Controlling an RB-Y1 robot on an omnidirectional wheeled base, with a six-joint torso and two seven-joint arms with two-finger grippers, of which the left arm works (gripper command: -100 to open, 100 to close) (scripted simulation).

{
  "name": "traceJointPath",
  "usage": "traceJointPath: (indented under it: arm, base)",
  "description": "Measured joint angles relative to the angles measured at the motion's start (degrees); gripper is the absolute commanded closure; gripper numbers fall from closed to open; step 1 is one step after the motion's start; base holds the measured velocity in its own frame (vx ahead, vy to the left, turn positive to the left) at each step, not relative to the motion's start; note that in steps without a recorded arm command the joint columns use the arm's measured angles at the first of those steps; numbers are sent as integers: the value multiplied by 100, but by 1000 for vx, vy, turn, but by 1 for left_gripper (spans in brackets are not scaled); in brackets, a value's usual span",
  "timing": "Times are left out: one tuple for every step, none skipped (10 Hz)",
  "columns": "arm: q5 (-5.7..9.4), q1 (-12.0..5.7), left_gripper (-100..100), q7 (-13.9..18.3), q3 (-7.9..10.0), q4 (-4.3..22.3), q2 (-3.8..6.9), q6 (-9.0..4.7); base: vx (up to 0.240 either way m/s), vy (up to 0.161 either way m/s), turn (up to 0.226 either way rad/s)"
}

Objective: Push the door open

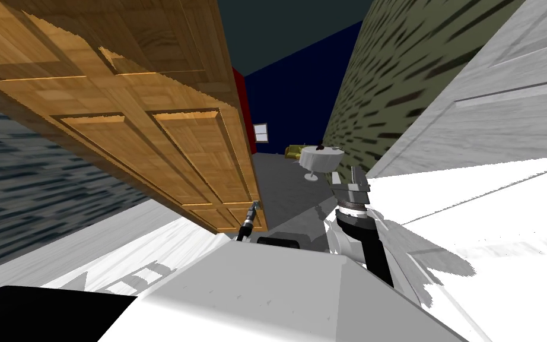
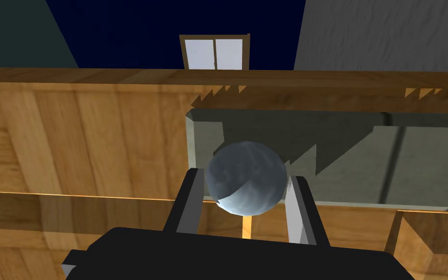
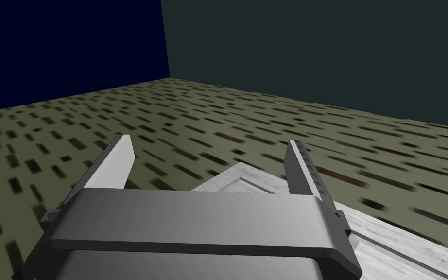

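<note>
A panelled wooden door (image 1: 165,136) slants across the left of the head view, its free edge by a gap that looks into a further room. My left gripper (image 1: 253,209) reaches its lower edge. In the left wrist view the round grey knob (image 2: 247,160) sits on a grey plate (image 2: 364,165) on the door (image 2: 72,141). My left gripper (image 2: 245,175) is shut on the knob, one finger pressing each side. My right gripper (image 1: 352,178) is raised to the right of the gap. Its fingers stand open (image 3: 209,141) with nothing between them.
Through the gap lies a grey floor with a round white pedestal table (image 1: 320,159), a yellow sofa (image 1: 295,151) and a small window (image 1: 260,132) on a dark blue wall. A speckled olive wall (image 1: 385,89) and a white panelled surface (image 1: 503,107) close the right side.
</note>
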Motion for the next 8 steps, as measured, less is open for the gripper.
traceJointPath:
  arm:
    - [36, -80, 100, -19, 89, 80, -5, -10]
    - [69, -64, 100, -59, 175, 28, -11, 39]
    - [107, -103, 100, -90, 272, 103, -5, 1]
    - [142, -40, 100, -139, 373, 34, -21, 9]
    - [177, -25, -100, -170, 458, -15, -22, 47]
    - [194, -12, -100, -174, 470, -38, -21, 57]
    - [198, 13, -100, -170, 461, -68, -22, 61]
    - [206, 31, -100, -167, 459, -90, -30, 65]
  base:
    - [205, -78, 75]
    - [201, -77, 114]
    - [203, -45, 133]
    - [204, -51, 75]
    - [-31, -93, 68]
    - [-164, -88, 42]
    - [-206, -67, 34]
    - [-199, -99, 49]
